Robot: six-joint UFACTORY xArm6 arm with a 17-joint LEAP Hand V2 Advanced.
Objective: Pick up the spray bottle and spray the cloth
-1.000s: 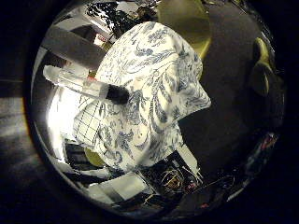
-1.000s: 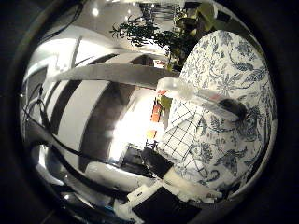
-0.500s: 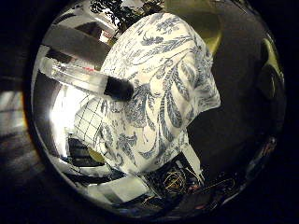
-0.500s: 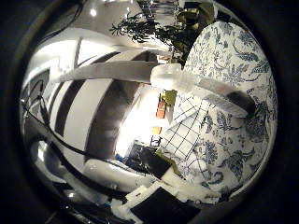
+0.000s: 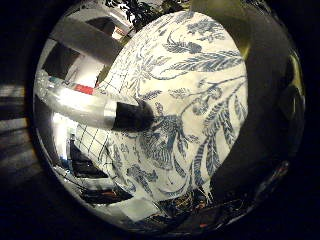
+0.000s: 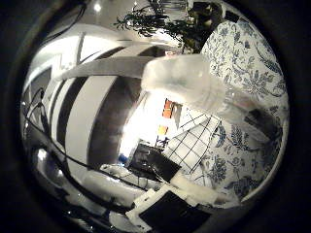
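A clear plastic spray bottle with a black base stands upright on a white cloth printed with blue-grey flowers and leaves (image 5: 200, 95), which is draped over a rounded form. Both fill much of the two palm views, so they sit close under the palm. In the thumb-side view the bottle's translucent body (image 6: 187, 80) looms large, with the dark base end further off on the patterned cloth. A white panel with a dark grid of lines (image 6: 192, 141) shows just beside the cloth's lower edge.

White and black parts of the hand (image 6: 160, 208) show at the edge of the thumb-side view, but whether the fingers are spread or curled cannot be told from here.

The bottle looks light and thin-walled; the clear plastic is smooth and likely slippery, and a bottle standing on soft cloth could tip at a touch. A hard squeeze on the body may dent it. The best hold is probably round the upper body, away from the black base, where a finger can reach the sprayer. The cloth is soft and loose, so it gives little support and may bunch or drag along with the bottle.
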